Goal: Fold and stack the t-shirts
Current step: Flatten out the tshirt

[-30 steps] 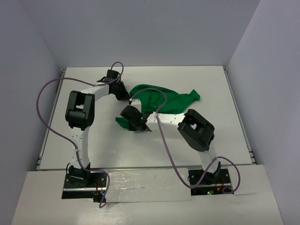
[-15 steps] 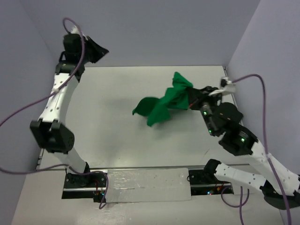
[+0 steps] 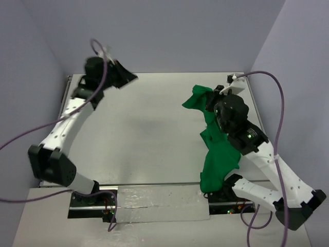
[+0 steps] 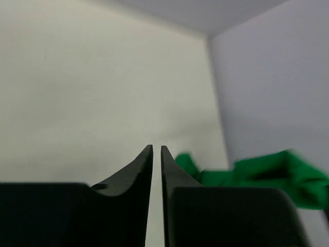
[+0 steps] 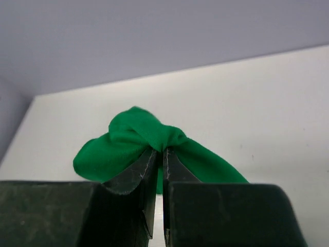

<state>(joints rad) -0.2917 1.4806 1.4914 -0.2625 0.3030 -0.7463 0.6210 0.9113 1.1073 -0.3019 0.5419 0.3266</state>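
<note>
The green t-shirt (image 3: 218, 154) hangs in the air on the right side, bunched at its top and trailing down toward the near edge. My right gripper (image 3: 209, 102) is shut on that bunched top; in the right wrist view the cloth (image 5: 139, 131) bulges out just past the closed fingertips (image 5: 159, 150). My left gripper (image 3: 128, 78) is raised over the far left of the table, well apart from the shirt. Its jaws (image 4: 157, 148) are shut with only a hairline gap and nothing between them. The shirt (image 4: 272, 175) shows blurred at the right of the left wrist view.
The white table (image 3: 154, 134) is walled in by pale panels at the back and both sides. Purple cables (image 3: 280, 128) loop off both arms. A taped strip (image 3: 159, 198) runs along the near edge between the arm bases.
The shirt has come off the table, carried right and up by my right gripper, and now hangs lower toward the near edge. My left gripper let go and rose to the far left.
</note>
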